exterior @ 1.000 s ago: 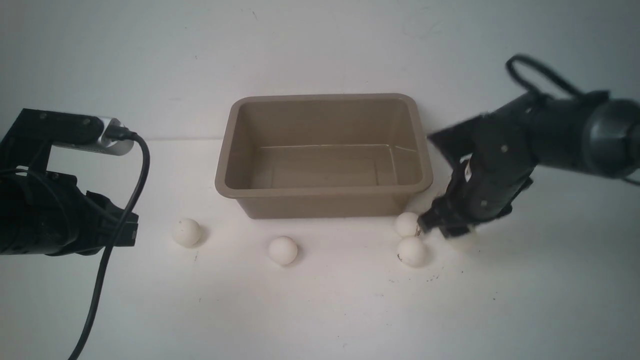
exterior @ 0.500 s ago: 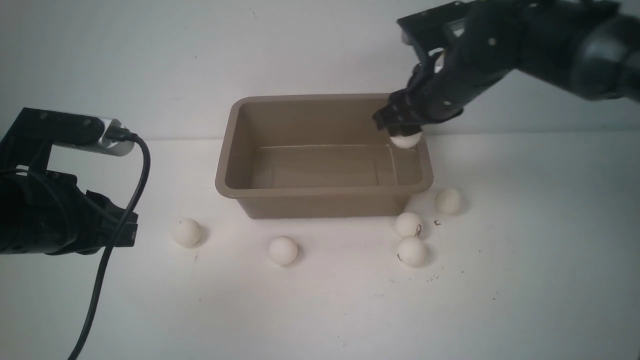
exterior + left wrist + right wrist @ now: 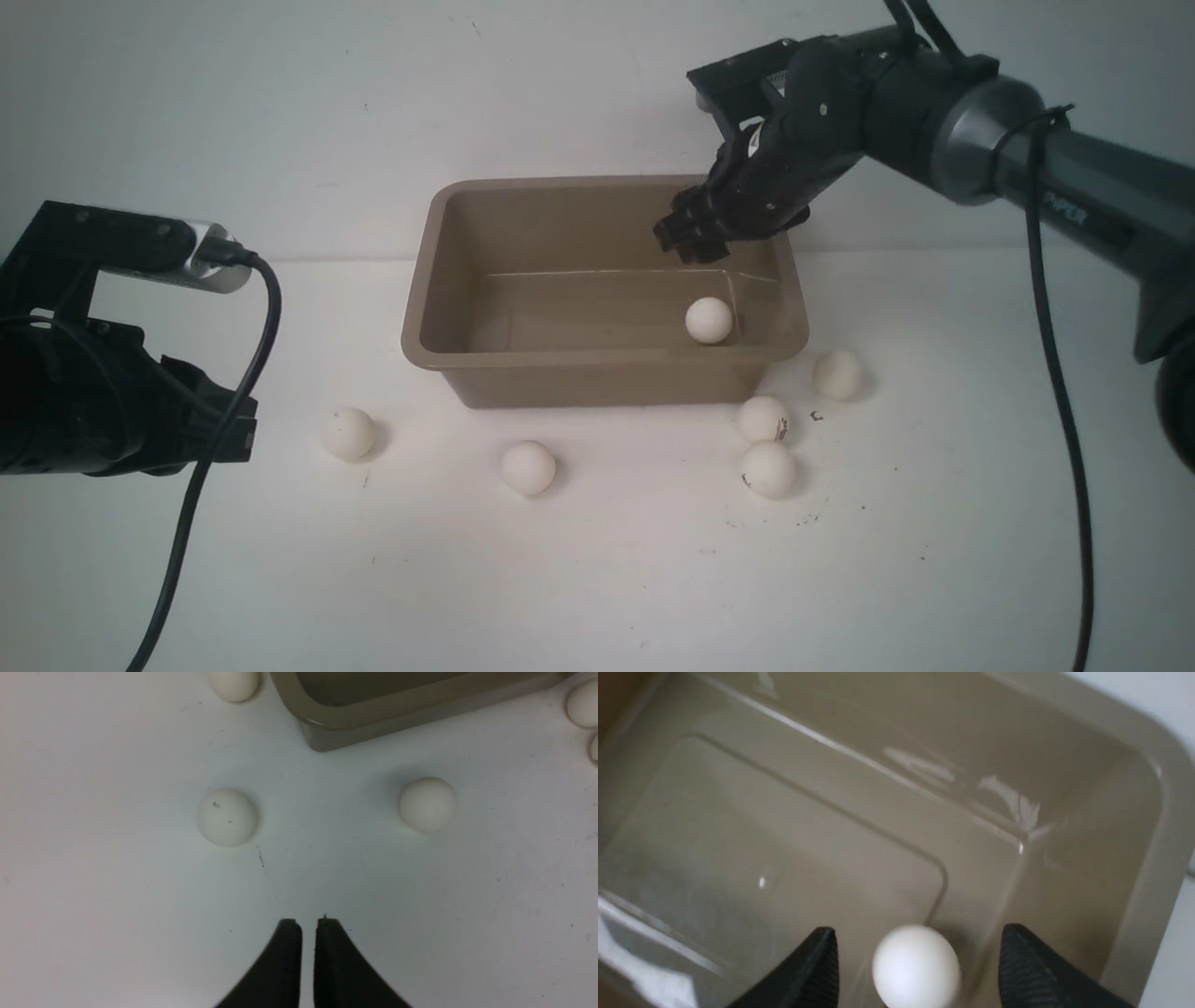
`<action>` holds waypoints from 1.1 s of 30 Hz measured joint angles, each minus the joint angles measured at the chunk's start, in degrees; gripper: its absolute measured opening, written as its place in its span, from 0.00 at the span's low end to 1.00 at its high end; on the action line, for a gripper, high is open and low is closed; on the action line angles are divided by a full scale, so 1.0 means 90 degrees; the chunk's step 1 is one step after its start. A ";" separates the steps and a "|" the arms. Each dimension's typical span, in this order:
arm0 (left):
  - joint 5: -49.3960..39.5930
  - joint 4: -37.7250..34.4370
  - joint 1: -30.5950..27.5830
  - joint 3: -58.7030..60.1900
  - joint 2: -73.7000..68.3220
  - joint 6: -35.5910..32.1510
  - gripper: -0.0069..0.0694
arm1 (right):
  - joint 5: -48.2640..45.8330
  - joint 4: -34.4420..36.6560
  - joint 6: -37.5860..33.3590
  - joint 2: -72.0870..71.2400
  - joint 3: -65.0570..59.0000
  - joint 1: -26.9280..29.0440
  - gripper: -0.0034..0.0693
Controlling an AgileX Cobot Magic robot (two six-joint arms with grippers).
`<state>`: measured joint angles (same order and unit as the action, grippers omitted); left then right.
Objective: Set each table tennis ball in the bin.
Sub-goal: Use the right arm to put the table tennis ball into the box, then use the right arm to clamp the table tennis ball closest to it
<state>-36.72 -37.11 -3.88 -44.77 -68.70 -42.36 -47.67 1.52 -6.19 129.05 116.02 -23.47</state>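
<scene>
front view: one ball (image 3: 709, 320) in the bin (image 3: 597, 383), right claw (image 3: 691, 245) open above it

we see the right claw hanging over the bin's far right corner, jaws spread wide with nothing between them. the ball lies free on the bin floor just below, close to the right wall. the left claw (image 3: 308, 926) is closed on nothing, over the table (image 3: 597, 579) at the left, well apart from the bin.

five more balls lie on the table in front of the bin. three cluster off its near right corner: the outer ball (image 3: 837, 374), the marked ball (image 3: 764, 419) and the front ball (image 3: 768, 469), these last two nearly touching. the middle ball (image 3: 528, 467) and the left ball (image 3: 347, 433) lie apart on the near left.

the next pick, in our judgement, turns on this: the cluster lies toward us and down from the right claw, across the bin's near wall, so the right arm is nearer. the outer ball stands clear of its neighbours and looks easiest. the left pair suits the left claw. a further ball (image 3: 233, 681) at the edge of the left wrist view seems to sit beside the bin's left wall, though we cannot place it surely.
</scene>
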 joint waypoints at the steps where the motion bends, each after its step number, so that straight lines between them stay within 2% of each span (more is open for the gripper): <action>1: 0.0000 0.0000 0.0000 0.0000 0.0000 0.0000 0.13 | 0.0072 0.0000 0.0021 0.0000 0.0005 0.0000 0.63; 7: 0.0000 0.0000 0.0000 0.0000 0.0000 0.0000 0.13 | 0.0227 -0.0089 0.0133 0.0000 0.0013 0.0000 0.63; 12: 0.0000 0.0000 0.0000 0.0000 0.0000 0.0000 0.13 | -0.0411 -0.0662 0.0061 -0.0046 0.0013 0.0000 0.63; 17: 0.0000 0.0000 0.0000 0.0000 0.0000 0.0000 0.13 | -0.0740 -0.0726 0.0011 -0.0320 -0.0080 0.0091 0.63; 21: 0.0000 0.0000 0.0000 0.0000 0.0000 0.0000 0.13 | -0.0808 -0.0762 -0.0101 -0.1091 -0.0699 0.0402 0.63; 26: 0.0000 0.0000 0.0000 0.0000 0.0000 -0.0007 0.13 | -0.0836 -0.0654 -0.0194 -0.1630 -0.1775 0.0942 0.63; 33: -0.0075 0.0000 0.0000 0.0000 0.0000 -0.0019 0.13 | -0.0708 -0.0006 -0.0590 -0.1363 -0.2346 0.1068 0.63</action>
<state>-37.39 -37.11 -3.88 -44.77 -68.70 -42.54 -54.04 1.47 -11.49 116.78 94.90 -13.85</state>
